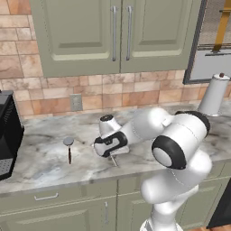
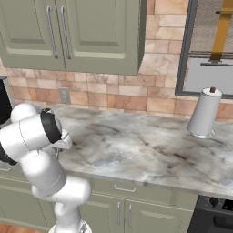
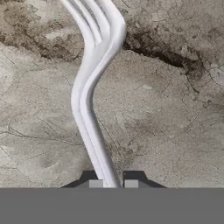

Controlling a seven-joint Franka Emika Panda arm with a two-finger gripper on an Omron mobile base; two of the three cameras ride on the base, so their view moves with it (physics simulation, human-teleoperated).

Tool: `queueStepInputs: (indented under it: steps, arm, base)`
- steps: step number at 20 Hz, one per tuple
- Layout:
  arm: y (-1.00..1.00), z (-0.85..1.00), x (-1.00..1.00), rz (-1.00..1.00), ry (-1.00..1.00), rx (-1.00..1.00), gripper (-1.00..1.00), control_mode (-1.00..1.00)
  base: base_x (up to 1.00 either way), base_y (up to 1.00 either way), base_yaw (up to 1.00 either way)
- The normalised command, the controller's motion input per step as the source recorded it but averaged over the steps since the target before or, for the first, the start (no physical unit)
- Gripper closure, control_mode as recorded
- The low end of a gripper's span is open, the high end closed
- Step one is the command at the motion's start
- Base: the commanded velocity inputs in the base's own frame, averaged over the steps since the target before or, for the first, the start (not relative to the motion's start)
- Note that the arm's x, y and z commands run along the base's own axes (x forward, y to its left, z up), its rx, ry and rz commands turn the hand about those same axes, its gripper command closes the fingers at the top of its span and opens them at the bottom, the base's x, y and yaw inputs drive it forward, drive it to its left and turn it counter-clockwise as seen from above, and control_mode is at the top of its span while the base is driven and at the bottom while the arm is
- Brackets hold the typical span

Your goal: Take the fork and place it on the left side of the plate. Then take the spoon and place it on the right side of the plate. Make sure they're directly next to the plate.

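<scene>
Fork point(image 3: 89, 109) first: in your hand view it runs up the middle of the picture as a thin, all-silver curved strip, its handle passing between the two dark fingertips point(image 3: 95, 180) at the bottom and its tined end reaching the top edge. The tips sit close on either side of the handle, so your claw point(image 3: 110, 180) looks nearly closed around it, though you cannot tell from these pictures whether the pads actually press on the metal or whether the fork is lifted off the marbled worktop point(image 3: 175, 131) behind it. In the left base view you see the arm bent low over the front part of the worktop point(image 1: 45, 162), the hand pointing down, with a short silver piece of the fork point(image 1: 113, 160) poking out beneath it near the front edge. Spoon point(image 1: 69, 149) lies just to the left of the hand there, apart from it, its round silver bowl toward the wall and its dark reddish-brown handle toward you. A black appliance point(image 1: 8, 135) stands at the far left end. A paper towel roll point(image 1: 213, 95) stands upright at the right end by the window, well apart from the arm; you see the same roll point(image 2: 204, 113) in the right base view, where the arm point(image 2: 36, 150) rises at the lower left.
</scene>
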Motion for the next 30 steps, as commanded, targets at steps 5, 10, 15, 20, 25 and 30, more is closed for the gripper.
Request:
queueStepInputs:
  steps: [5,10,15,20,25,30]
  arm:
    - [-0.45,0.38,-0.62,-0.02,-0.26,0.01,1.0,-1.0]
    - [-0.64,0.92,-0.72,-0.03,-0.35,0.01,1.0,-1.0]
    - [-0.68,1.0,-0.72,-0.07,-0.32,0.03,1.0,-1.0]
    - [-0.66,1.0,-0.75,-0.11,-0.25,0.06,1.0,-1.0]
    - [-0.66,1.0,-0.66,-0.13,-0.19,0.08,1.0,-1.0]
    - [-0.41,0.57,-0.64,-0.16,-0.16,0.06,1.0,-1.0]
  base:
    - [0.0,0.0,0.0]
    - [0.0,0.0,0.0]
    - [0.0,0.0,0.0]
    - [0.0,0.0,0.0]
    - [0.0,0.0,0.0]
    - [0.0,0.0,0.0]
